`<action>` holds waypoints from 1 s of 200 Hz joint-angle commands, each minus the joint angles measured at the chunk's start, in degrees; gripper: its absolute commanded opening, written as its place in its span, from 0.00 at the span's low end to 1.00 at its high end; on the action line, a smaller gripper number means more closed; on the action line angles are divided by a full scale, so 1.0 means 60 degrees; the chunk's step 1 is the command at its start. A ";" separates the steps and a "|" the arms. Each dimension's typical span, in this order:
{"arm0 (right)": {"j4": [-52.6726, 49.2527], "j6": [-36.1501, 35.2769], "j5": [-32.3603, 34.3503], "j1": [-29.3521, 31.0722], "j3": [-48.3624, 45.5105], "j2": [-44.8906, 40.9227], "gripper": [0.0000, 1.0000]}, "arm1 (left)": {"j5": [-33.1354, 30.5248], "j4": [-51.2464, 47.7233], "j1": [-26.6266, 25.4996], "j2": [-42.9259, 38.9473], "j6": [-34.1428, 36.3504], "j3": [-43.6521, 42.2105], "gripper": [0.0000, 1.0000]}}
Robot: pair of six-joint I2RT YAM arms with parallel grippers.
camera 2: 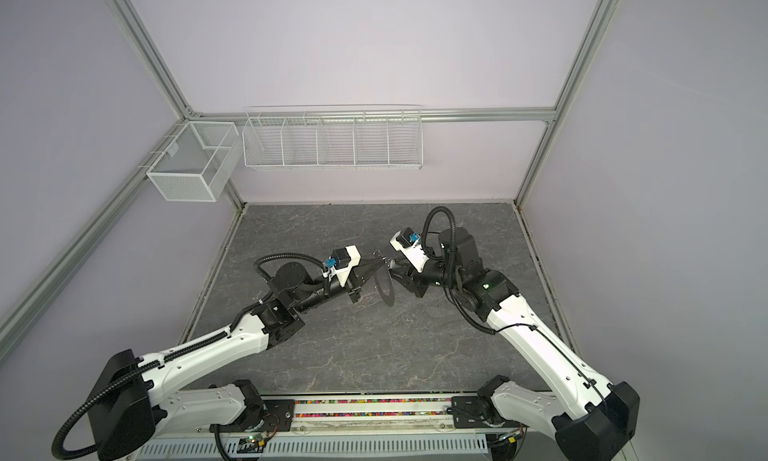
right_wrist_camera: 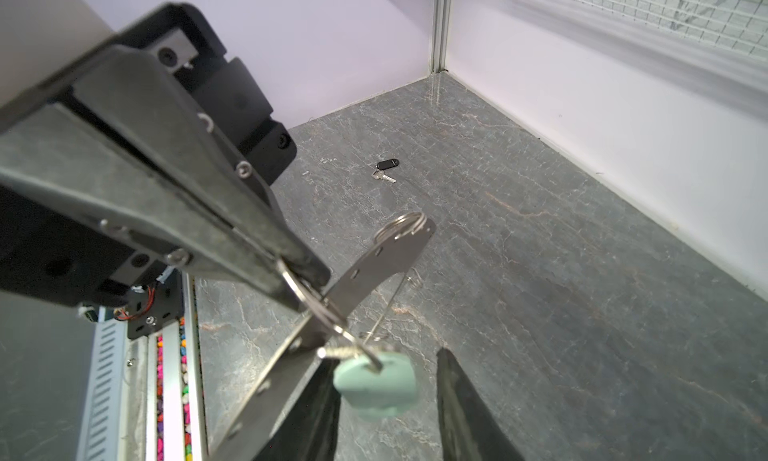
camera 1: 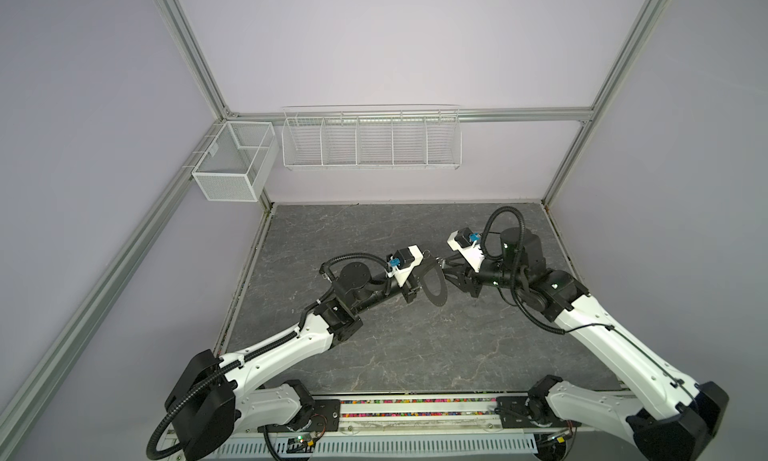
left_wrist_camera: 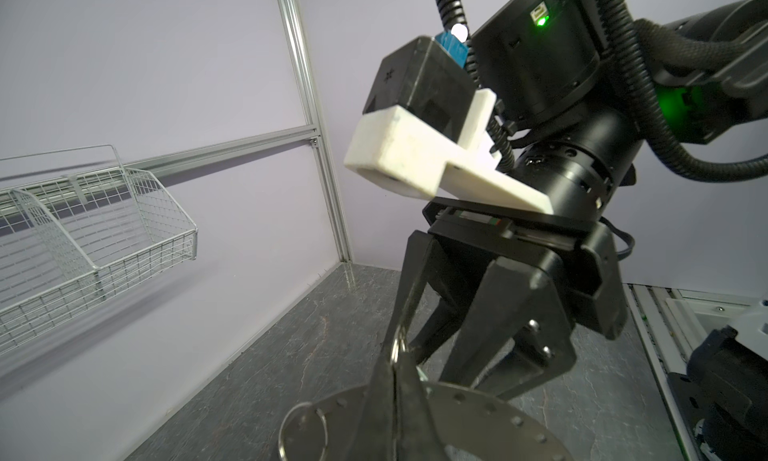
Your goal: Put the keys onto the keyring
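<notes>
The keyring (camera 1: pixel 434 302) (camera 2: pixel 388 302), a flat grey disc with rim holes, hangs on edge above the middle of the table. My left gripper (camera 1: pixel 436 263) (left_wrist_camera: pixel 395 355) (right_wrist_camera: pixel 309 290) is shut on it at the rim, where a wire loop sits. A second wire loop (left_wrist_camera: pixel 282 434) hangs from the disc (left_wrist_camera: pixel 478 409). The mint-headed key (right_wrist_camera: pixel 378 386) dangles, blurred, from a loop on the disc (right_wrist_camera: pixel 374 268). My right gripper (camera 1: pixel 445 270) (right_wrist_camera: pixel 386 357) is open, with a finger on each side of that key and gaps showing. The black-headed key (right_wrist_camera: pixel 387 164) lies flat on the table.
A white wire rack (camera 1: pixel 370 139) with several compartments hangs on the back wall. A mesh basket (camera 1: pixel 232 164) hangs on the left frame. A rail with coloured beads (camera 1: pixel 415 409) runs along the table's front edge between the arm bases.
</notes>
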 commanded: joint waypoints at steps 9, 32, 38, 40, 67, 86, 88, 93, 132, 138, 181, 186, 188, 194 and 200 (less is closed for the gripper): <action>0.0075 -0.0205 0.0111 0.0251 -0.0004 -0.0134 0.50 | -0.0094 0.0342 0.0040 0.0137 -0.0108 0.0421 0.00; 0.0197 -0.0260 0.0133 0.0400 0.0038 -0.0147 0.50 | -0.0107 0.0342 0.0042 0.0177 -0.0143 0.0436 0.00; 0.0234 -0.0272 0.0120 0.0421 0.0050 -0.0139 0.50 | -0.0121 0.0342 0.0043 0.0183 -0.0164 0.0436 0.00; 0.0227 -0.0277 0.0128 0.0425 0.0049 -0.0134 0.50 | -0.0114 0.0342 0.0043 0.0180 -0.0165 0.0436 0.00; 0.0200 -0.0227 0.0366 0.0494 0.0051 -0.0074 0.50 | -0.0128 0.0340 0.0050 0.0195 -0.0149 0.0450 0.00; 0.0127 -0.0048 0.1028 0.0498 0.0038 -0.0095 0.47 | -0.0173 0.0315 0.0051 0.0175 -0.0117 0.0450 0.00; 0.0128 -0.0038 0.1091 0.0499 0.0024 -0.0101 0.46 | -0.0178 0.0313 0.0049 0.0171 -0.0120 0.0450 0.00; 0.0134 -0.0004 0.1209 0.0488 0.0001 -0.0130 0.45 | -0.0194 0.0313 0.0044 0.0163 -0.0119 0.0434 0.00; 0.0203 0.0087 0.1502 0.0498 -0.0055 -0.0191 0.31 | -0.0239 0.0324 0.0042 0.0157 -0.0127 0.0464 0.00; 0.0212 0.0087 0.1486 0.0500 -0.0039 -0.0177 0.29 | -0.0226 0.0327 0.0043 0.0162 -0.0161 0.0479 0.00; 0.0241 -0.0227 0.1099 0.0589 -0.0030 -0.0121 0.14 | -0.0356 0.0557 0.0036 0.0240 -0.0382 0.0465 0.00; 0.0196 -0.0260 0.1099 0.0604 -0.0017 -0.0071 0.13 | -0.0370 0.0608 0.0036 0.0264 -0.0403 0.0465 0.00; 0.0174 -0.0271 0.1098 0.0614 -0.0004 -0.0055 0.13 | -0.0378 0.0617 0.0034 0.0270 -0.0415 0.0476 0.00; 0.0102 -0.0314 0.1117 0.0642 0.0027 0.0001 0.12 | -0.0385 0.0696 0.0039 0.0295 -0.0452 0.0480 0.00; 0.0009 -0.0371 0.1120 0.0696 0.0084 0.0074 0.10 | -0.0385 0.0771 0.0040 0.0345 -0.0469 0.0476 0.00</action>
